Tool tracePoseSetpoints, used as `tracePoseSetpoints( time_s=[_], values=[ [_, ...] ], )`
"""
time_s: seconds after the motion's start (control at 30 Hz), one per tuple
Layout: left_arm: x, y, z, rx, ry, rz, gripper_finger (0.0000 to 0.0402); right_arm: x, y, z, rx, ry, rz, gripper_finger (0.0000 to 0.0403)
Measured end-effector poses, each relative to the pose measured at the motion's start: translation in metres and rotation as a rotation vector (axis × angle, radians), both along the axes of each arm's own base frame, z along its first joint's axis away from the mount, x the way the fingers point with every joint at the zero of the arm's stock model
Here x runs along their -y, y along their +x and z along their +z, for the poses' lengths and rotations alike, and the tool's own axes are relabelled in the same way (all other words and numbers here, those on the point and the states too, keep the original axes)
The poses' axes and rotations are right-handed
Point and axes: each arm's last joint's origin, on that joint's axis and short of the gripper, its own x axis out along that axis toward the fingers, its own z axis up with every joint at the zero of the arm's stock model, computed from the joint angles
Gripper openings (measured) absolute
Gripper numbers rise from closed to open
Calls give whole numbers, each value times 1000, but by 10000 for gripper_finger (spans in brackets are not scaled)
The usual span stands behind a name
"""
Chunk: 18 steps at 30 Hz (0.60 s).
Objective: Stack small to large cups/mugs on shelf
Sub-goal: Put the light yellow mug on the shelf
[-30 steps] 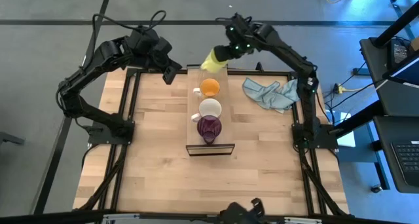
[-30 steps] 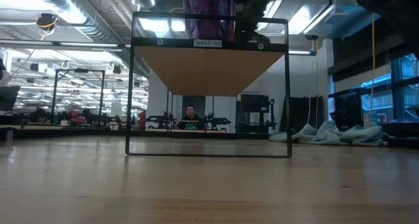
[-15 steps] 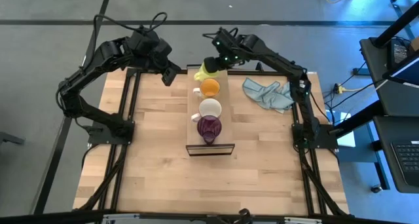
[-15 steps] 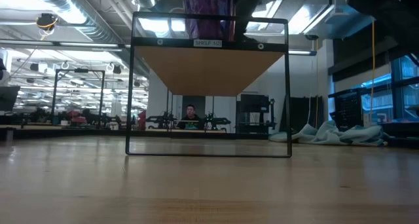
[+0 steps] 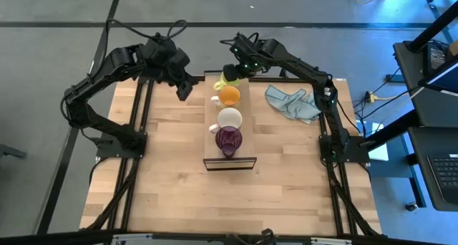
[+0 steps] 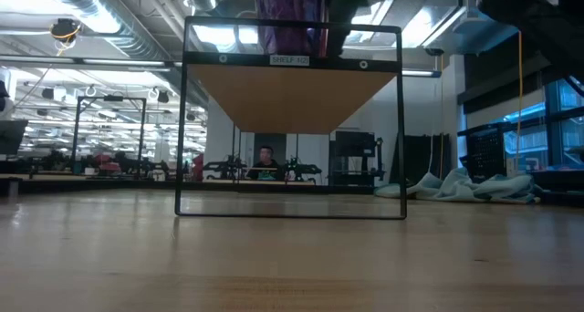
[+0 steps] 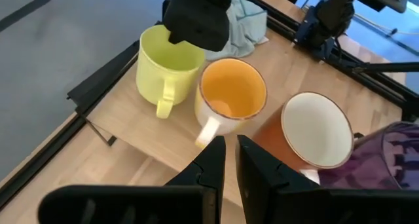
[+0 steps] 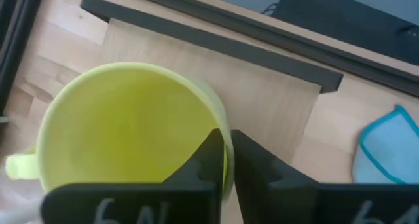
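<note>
Upper centre of the high view, on the far end of the shelf (image 5: 247,150): yellow mug (image 5: 227,78), glossy, round-walled, loop handle, standing upright. Shelf a long narrow plank of pale wood, dark frame at the near end, set on a butcher-block tabletop (image 5: 172,173).

Count: four mugs in one row down the shelf. Yellow mug first, then orange mug (image 5: 229,95), white mug (image 5: 230,119), purple mug (image 5: 229,139) with a mottled glaze. One crumpled blue-grey cloth (image 5: 295,102) to the right of the shelf. Two dark arms.

Right gripper (image 8: 226,137) directly over the yellow mug, fingers pinching its rim wall, one finger inside, one outside, on the side away from the handle. Left gripper (image 5: 183,89) just left of the shelf, apart from every mug, fingers drawn almost together with a slim gap, holding nothing.
</note>
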Motion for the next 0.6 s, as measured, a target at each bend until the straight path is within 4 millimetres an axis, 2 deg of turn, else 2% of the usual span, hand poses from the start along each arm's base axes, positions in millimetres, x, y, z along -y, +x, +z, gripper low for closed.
tracePoseSetpoints(
  time_s=[0.17, 0.6],
  values=[
    [2, 1, 0, -6, 17, -27, 30, -2, 0, -1, -15, 8, 4, 46],
    [2, 1, 0, -8, 16, -27, 30, -4, 7, 2, 65, 14, 7, 51]
  ],
)
